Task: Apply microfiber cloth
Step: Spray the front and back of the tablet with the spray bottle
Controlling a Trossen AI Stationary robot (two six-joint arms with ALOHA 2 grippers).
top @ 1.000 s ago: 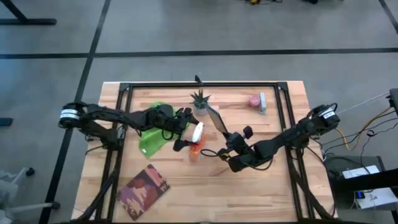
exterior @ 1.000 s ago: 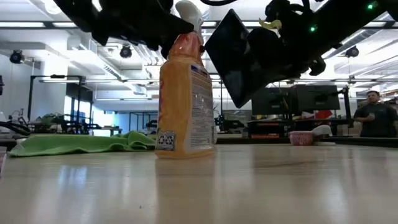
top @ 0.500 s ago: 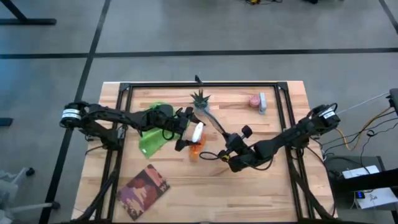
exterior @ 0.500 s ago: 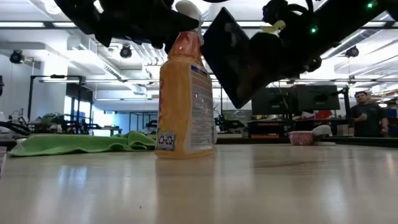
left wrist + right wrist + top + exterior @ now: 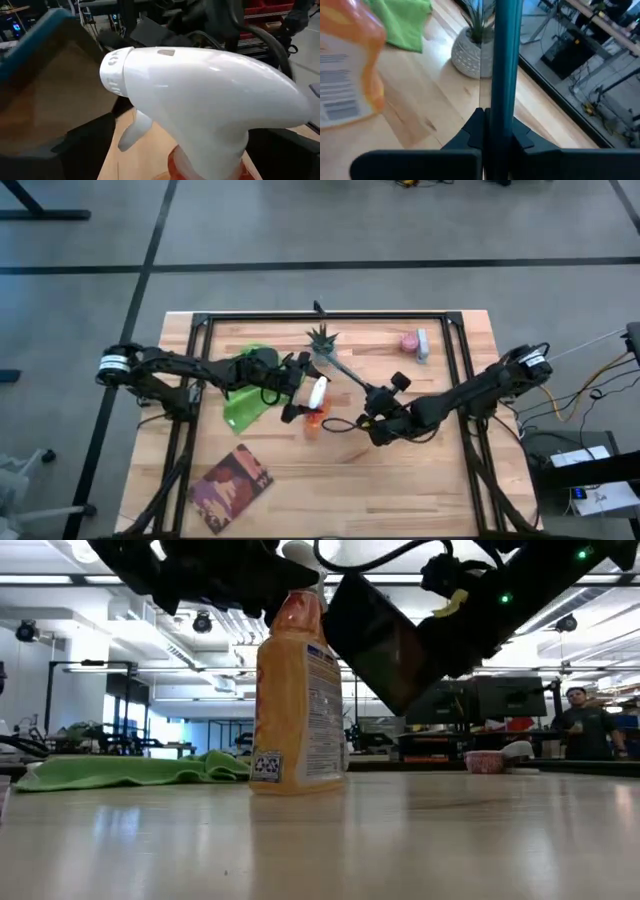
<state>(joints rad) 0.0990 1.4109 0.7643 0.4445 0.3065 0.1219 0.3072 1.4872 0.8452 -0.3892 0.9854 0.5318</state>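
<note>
The lime-green microfiber cloth [image 5: 243,402] lies bunched on the table's left half, partly under my left arm, and also shows in the low view [image 5: 130,770]. The orange spray bottle [image 5: 297,710] stands upright on its base. My left gripper [image 5: 300,395] is open, with a finger on each side of the bottle's neck under the white head [image 5: 200,90]. Right of the bottle, my right gripper [image 5: 382,404] is shut on the dark tablet [image 5: 350,373]. The tablet is held in the air and slants beside the bottle [image 5: 375,640]. My left gripper's fingers [image 5: 85,145] flank the bottle's neck level from the table's left; bare wood shows between one finger and the neck, and I cannot tell whether either finger touches it. My right gripper pinches the tablet's lower edge [image 5: 495,112] between its two fingers. The tablet is lifted clear, stands edge-on in the wrist view, and slants up toward the far left.
A small potted plant [image 5: 322,340] stands just beyond the tablet's far end. A brown patterned book [image 5: 232,487] lies near the front left. A pink and white object [image 5: 412,343] sits at the far right. A black frame [image 5: 200,330] rims the table.
My right gripper has moved a little toward the table's right and far edges and turned. The tablet it holds has tipped, so from above it now shows as a thin edge rather than a narrow strip. The bottle and cloth have stayed put.
</note>
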